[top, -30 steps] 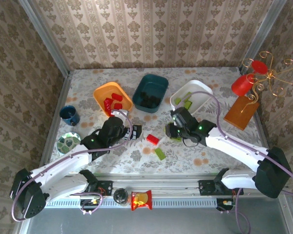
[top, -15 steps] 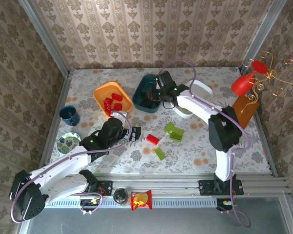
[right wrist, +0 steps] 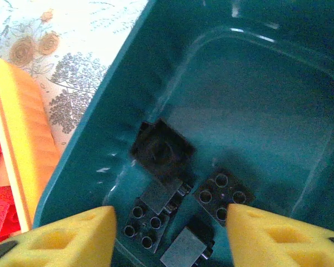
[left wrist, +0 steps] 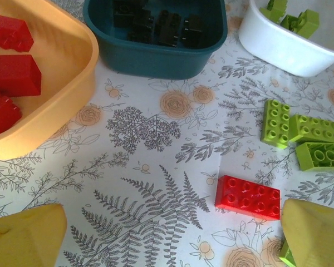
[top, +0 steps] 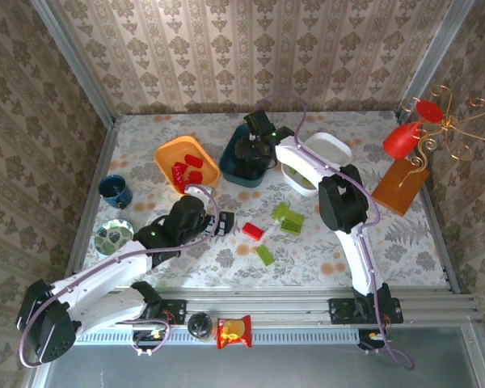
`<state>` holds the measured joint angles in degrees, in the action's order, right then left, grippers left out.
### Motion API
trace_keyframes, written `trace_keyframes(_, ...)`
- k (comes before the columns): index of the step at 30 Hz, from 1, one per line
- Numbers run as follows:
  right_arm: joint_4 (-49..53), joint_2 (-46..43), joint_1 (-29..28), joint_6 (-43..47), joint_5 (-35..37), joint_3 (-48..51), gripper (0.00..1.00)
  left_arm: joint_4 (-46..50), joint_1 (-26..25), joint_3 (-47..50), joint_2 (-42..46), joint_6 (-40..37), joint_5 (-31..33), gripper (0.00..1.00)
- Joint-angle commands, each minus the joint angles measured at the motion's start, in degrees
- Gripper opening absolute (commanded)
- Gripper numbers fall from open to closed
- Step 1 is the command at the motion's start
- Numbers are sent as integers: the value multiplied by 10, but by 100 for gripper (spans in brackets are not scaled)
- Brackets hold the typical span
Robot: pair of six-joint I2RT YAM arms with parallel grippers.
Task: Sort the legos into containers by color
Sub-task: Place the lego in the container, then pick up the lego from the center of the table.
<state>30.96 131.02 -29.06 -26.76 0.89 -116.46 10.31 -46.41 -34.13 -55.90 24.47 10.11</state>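
Black legos (right wrist: 220,192) are seen lying in the dark teal bin (right wrist: 256,83), directly below the right gripper (right wrist: 170,222), whose jaws are held apart and empty. A red lego (left wrist: 247,194) is found on the table (left wrist: 156,128), just beside the wide-open left gripper (left wrist: 172,228).

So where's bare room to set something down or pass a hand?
Widest: front right, between the right arm and the table edge, below the wooden stand. The back-left corner behind the orange bin. Crowded: the teal bin and white bin, and mid-table by the red brick and green bricks.
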Motion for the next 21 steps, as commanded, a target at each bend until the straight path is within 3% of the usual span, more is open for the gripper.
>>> trace_keyframes(1, 22, -10, 3, 6, 2, -26, 62, 7, 4, 1, -7, 0, -10, 100)
trace_keyframes(8, -35, -114, -3, 7, -13, 80, 68, 22, 4, -23, -33, -31, -37, 100)
trace_keyframes(21, -109, -351, -3, -5, -11, 404, 69, 75, -20, -132, -226, -82, -124, 100)
